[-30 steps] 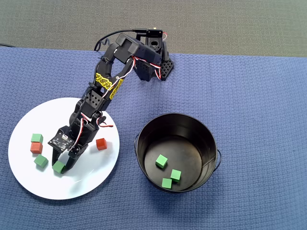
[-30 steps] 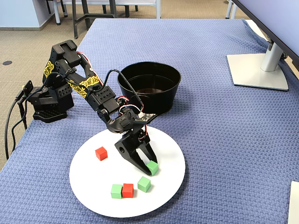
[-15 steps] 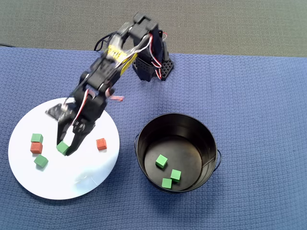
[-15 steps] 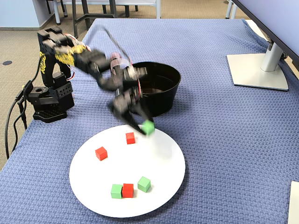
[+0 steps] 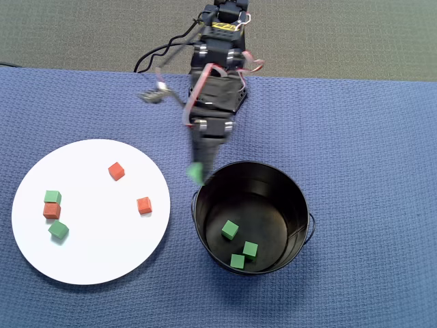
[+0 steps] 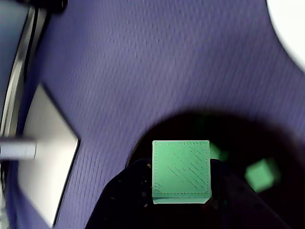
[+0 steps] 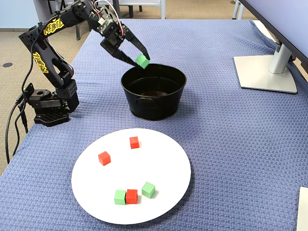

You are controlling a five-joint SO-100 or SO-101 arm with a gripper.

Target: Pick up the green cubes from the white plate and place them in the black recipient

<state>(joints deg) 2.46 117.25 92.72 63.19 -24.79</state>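
My tool pinches one green cube tight between its tips. The cube hangs over the black bucket's rim.

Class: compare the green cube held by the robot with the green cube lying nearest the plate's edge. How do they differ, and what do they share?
The held cube hangs in the air, pinched by the end effector; the plate cube rests flat on the white plate. The held cube is at the black bucket's rim; the plate cube lies beside a red cube. Both are small, green and alike in shape.
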